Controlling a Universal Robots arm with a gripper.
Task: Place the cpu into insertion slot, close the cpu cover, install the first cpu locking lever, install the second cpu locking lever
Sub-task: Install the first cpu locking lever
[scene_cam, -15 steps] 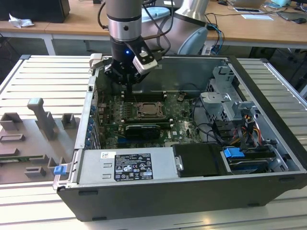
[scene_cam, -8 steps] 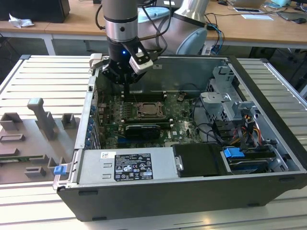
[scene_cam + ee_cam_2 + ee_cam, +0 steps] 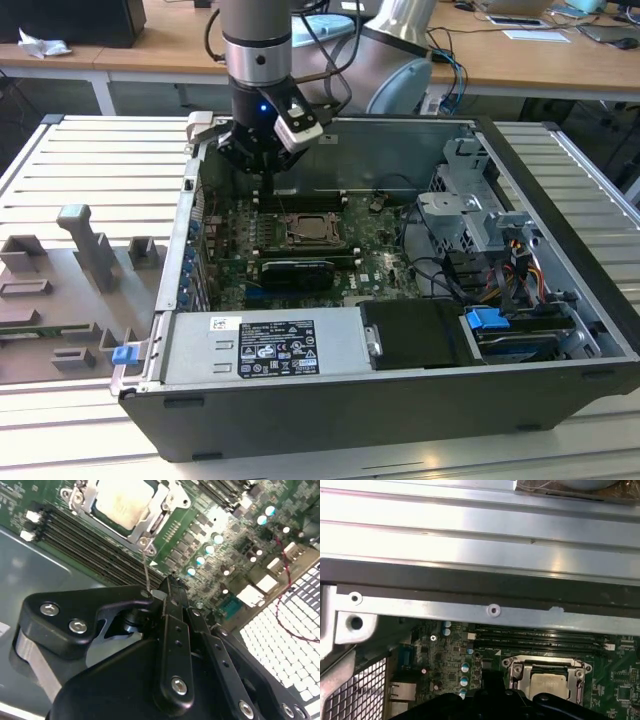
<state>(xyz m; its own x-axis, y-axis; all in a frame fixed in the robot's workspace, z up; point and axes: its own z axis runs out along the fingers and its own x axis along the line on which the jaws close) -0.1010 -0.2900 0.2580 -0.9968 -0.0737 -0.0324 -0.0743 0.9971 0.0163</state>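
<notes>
The pale square cpu lies in the insertion slot on the green board. The silvery cpu cover is folded down around it. In the first wrist view the cpu and the cover frame sit just past the black gripper body. A thin wire locking lever stands up from the socket corner, and its upper end meets the fingertips of my gripper. The fingers are pressed together; whether the wire is clamped cannot be seen. From outside, the gripper hangs over the board behind the socket.
Long black memory slots run between socket and the case's metal wall. A black graphics card, the power supply and a drive cage surround the socket. A vent grille and red wire lie beside the gripper.
</notes>
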